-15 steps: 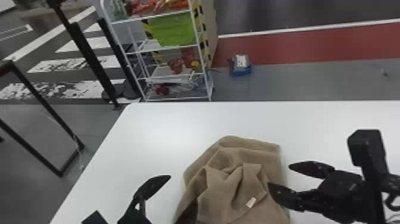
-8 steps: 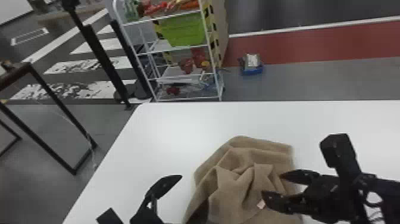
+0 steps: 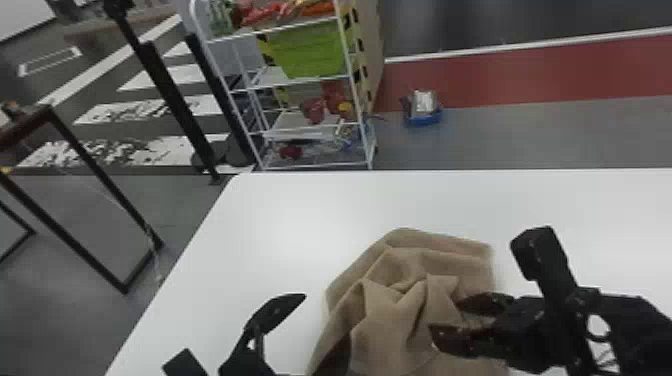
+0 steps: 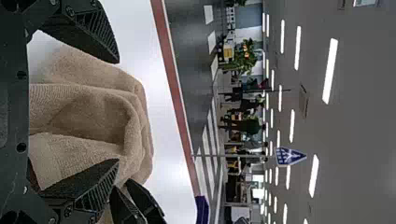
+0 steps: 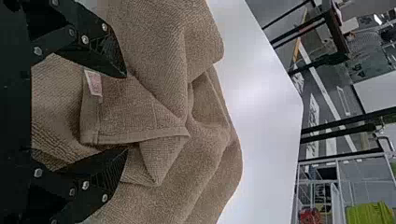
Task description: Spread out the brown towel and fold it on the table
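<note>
Spreading step, by the look of it: brown towel [image 3: 390, 312] crumpled on bench [image 3: 280, 225], under right fingers [image 5: 100, 53], beside left fingers [image 4: 93, 37]. Both pairs parted, nothing gripped. Next: right should pinch the labelled flap [image 5: 123, 119], pull it flat.

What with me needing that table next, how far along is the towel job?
Early, it seems. Done: the brown towel is on the table. In hand: nothing looks gripped; the left claw and right claw are open at the towel. To do: spreading out its bunched, creased folds, then folding it neatly.
</note>
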{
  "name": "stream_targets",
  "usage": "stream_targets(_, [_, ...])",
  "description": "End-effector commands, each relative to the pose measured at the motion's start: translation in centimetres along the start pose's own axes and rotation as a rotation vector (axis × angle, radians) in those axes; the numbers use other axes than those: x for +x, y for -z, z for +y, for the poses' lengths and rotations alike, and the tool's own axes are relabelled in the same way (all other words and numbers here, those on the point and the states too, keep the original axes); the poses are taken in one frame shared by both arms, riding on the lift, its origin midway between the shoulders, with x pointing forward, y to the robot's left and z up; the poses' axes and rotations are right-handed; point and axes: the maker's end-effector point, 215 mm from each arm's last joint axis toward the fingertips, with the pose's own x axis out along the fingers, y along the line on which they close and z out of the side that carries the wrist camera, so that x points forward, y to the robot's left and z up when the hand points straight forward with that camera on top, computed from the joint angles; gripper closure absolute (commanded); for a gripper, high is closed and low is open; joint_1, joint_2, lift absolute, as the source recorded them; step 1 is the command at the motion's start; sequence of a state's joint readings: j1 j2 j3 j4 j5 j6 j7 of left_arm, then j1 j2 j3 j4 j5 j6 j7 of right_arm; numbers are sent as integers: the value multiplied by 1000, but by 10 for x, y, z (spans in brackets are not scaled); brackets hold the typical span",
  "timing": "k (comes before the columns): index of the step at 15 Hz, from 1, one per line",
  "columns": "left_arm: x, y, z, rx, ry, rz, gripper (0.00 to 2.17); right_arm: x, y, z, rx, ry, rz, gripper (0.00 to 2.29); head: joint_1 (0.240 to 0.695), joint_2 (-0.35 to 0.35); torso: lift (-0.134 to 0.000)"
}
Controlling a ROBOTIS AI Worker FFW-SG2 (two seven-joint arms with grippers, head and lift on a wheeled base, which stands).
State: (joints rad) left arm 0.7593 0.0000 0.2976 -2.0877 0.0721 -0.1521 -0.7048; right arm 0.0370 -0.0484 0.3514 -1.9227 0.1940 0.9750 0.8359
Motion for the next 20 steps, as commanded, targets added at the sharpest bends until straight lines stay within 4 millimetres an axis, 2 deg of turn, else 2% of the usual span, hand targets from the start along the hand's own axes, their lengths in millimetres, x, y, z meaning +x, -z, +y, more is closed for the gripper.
stream_targets(1, [0,1,0,-2,-2,1,144,3,-2,3,0,-11,-9,475,695,350,-124])
stream_targets(3, [0,1,0,0,-2,2,144,6,-5,4,-2,-18,-10,478,695,350,-124])
stream_targets(4, [0,2,-1,0,0,7,144,7,-6,6,-2,-28,-11,589,695,350,-124])
stream_targets(6, [1,2,0,2,0,6,144,10,-7,9,3,-55,-14,650,695,350,-124])
stream_targets(8, [2,2,0,3,-2,7,144,13,-6,9,-1,-61,-10,650,695,350,-124])
stream_targets(10, [2,2,0,3,-2,6,144,12,-13,13,-2,-86,-35,704,695,350,-124])
stream_targets(11, [2,2,0,3,-2,6,144,11,-17,15,4,-96,-50,869,695,350,-124])
stream_targets(14, [2,3,1,3,-5,7,144,7,-26,17,37,-128,-88,876,695,350,-124])
stream_targets(17, [2,2,2,2,-7,6,144,-13,-77,24,44,-205,-273,876,695,350,-124])
stream_targets(19, [1,2,3,5,-9,6,144,-46,-121,25,66,-261,-400,876,695,350,-124])
stream_targets(20, [1,2,3,4,-9,4,144,-63,-136,24,80,-275,-438,876,695,350,-124])
